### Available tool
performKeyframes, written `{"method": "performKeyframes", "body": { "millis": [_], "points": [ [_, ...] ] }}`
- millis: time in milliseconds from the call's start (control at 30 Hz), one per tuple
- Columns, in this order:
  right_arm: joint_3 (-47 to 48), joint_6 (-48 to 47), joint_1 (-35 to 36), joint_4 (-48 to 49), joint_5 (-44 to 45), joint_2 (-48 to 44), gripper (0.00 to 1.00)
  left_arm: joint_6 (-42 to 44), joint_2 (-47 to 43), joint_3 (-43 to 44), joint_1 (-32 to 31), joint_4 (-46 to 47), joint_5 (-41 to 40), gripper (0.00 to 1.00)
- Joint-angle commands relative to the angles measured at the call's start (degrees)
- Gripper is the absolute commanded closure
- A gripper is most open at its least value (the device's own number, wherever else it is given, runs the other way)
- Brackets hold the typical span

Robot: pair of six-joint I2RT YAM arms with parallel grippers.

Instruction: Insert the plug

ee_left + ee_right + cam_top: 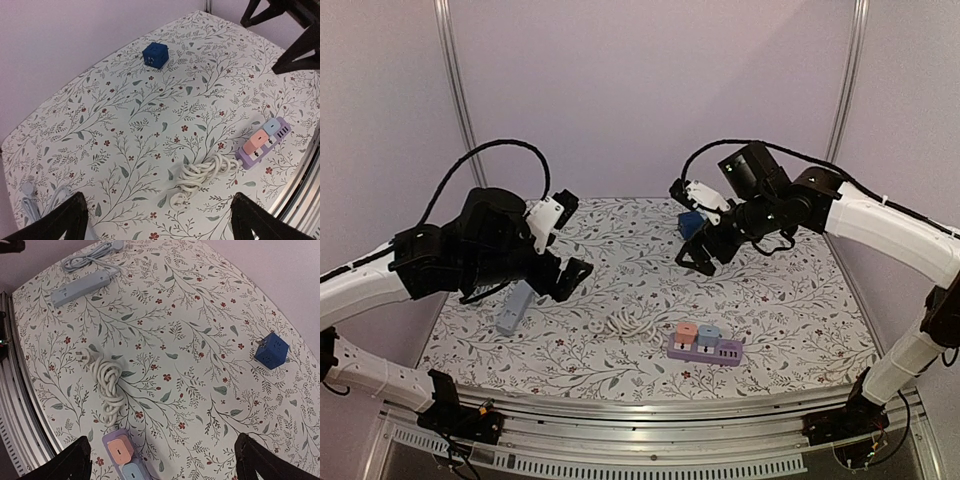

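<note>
Basically, flowered counter (800,290) w/ a few bits on it. Near front edge, right of centre: purple power strip (705,350), the only thing holding anything. Pink adapter (685,333) and light-blue adapter (708,335) seated side by side in its top, row of small ports along one long side. Just left of it: white cord (625,327) in a loose coil, one end reaching toward that strip, other end finishing in white plug (177,201). Plug loose on counter, not yet in any socket. Far left: grey-blue strip (515,308), flat, its own cable (92,257) bundled just beside it. Toward back: dark blue cube (690,222), alone, partly behind right arm in top view.

Re left jaws: wide apart, empty, up off counter over left side. In left wrist view, black fingertips (65,222) at both bottom corners. Plug between them near lower edge of frame, a bit closer to centre than to either tip, no contact. Coil just beyond plug, purple strip further right.

Re right jaws: also wide, empty, raised over back of counter near cube. In right wrist view, fingertips (60,462) again at bottom corners. Plug at left-centre of frame, well apart from both tips. Coil between plug and purple strip, strip's end between the tips at bottom edge.
</note>
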Motion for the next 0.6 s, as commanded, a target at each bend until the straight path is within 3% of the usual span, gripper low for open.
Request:
{"method": "performKeyframes", "body": {
  "millis": [0,300,567],
  "points": [
    [5.0,6.4,-4.1,2.1,2.9,2.4,0.01,-2.0,2.0,2.0,0.7,0.8,-2.7,0.01],
    [13.1,11.9,-14.0,1.8,2.0,10.6,0.01,-5.6,3.6,2.2,0.5,0.6,-1.4,0.01],
    [21.7,13.8,-18.7,1.4,0.0,20.3,0.01,-7.1,2.8,2.0,0.5,-2.0,-6.8,0.01]
  ]
}}
